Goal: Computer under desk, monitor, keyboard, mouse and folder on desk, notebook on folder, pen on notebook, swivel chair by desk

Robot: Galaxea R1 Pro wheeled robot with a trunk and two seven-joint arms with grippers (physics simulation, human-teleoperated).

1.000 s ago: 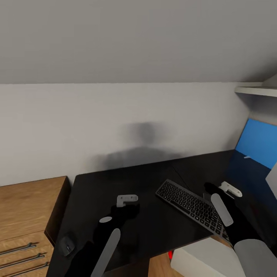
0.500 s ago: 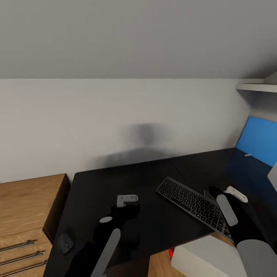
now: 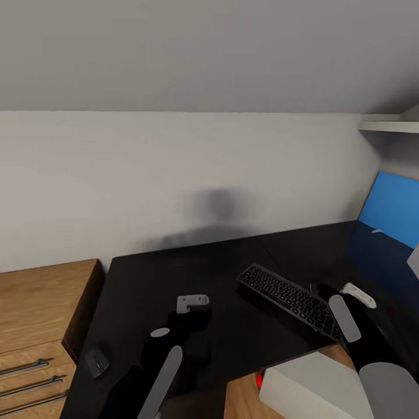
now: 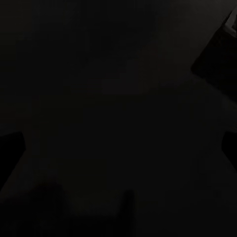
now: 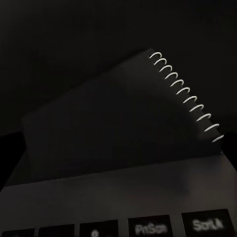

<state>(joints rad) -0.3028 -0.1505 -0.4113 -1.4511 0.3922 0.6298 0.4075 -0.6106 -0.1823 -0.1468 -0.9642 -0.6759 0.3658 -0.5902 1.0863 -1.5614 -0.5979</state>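
The keyboard [image 3: 285,298] lies slantwise near the front edge of the black desk [image 3: 174,273]. Its right end is tipped up, with my right gripper [image 3: 356,295] open at that end. In the right wrist view the keyboard's key row [image 5: 148,228] is very close. Just beyond it the dark spiral-bound notebook [image 5: 118,123] lies flat on the desk. The mouse [image 3: 97,362] sits at the desk's near left corner. My left gripper [image 3: 192,304] hovers open over the bare desk middle, holding nothing. Below the desk edge stands the white computer [image 3: 314,390]. A short light stick, likely the pen [image 3: 377,231], lies far right.
A wooden drawer unit [image 3: 41,302] adjoins the desk's left end. A blue wall panel [image 3: 394,209] and a white shelf [image 3: 390,125] are at the right. A light grey corner [image 3: 414,262] shows at the right edge. A sloped ceiling hangs low over the desk.
The head camera has tilted, shifting the scene up. The keyboard's right end has risen and swung away from the desk edge with my right gripper. The left arm has not moved.
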